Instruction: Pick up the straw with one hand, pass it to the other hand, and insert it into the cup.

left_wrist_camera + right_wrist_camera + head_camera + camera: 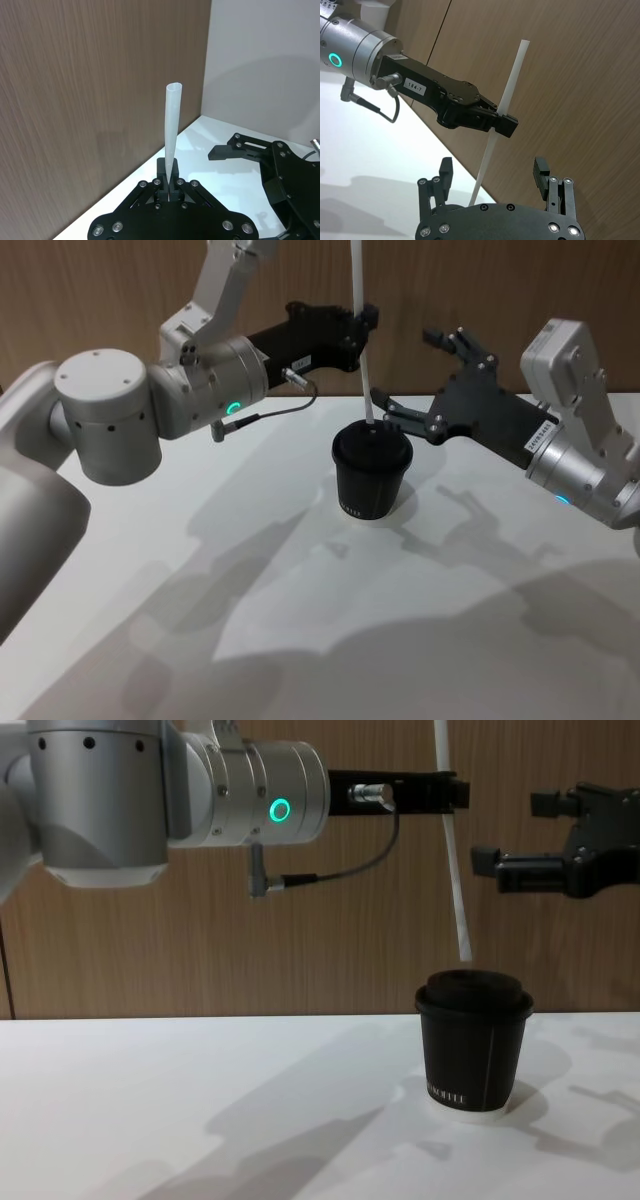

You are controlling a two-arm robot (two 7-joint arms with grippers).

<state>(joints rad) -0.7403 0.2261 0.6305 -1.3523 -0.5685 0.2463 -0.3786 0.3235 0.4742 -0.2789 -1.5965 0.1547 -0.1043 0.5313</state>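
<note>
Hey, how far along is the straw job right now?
Handover looks done: the left gripper is shut on the straw, the right gripper open and empty beside it. In hand: the straw's tip hangs just over the lidded cup. Left: pushing it in, releasing.

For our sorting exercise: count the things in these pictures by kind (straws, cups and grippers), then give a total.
Straws: 1, the straw, clamped in the left gripper
Cups: 1, the cup
Grippers: 2, the left gripper and the open right gripper
Total: 4

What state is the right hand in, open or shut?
Open: the right hand has its fingers wide apart, touching nothing; the left hand grips the straw.
</note>
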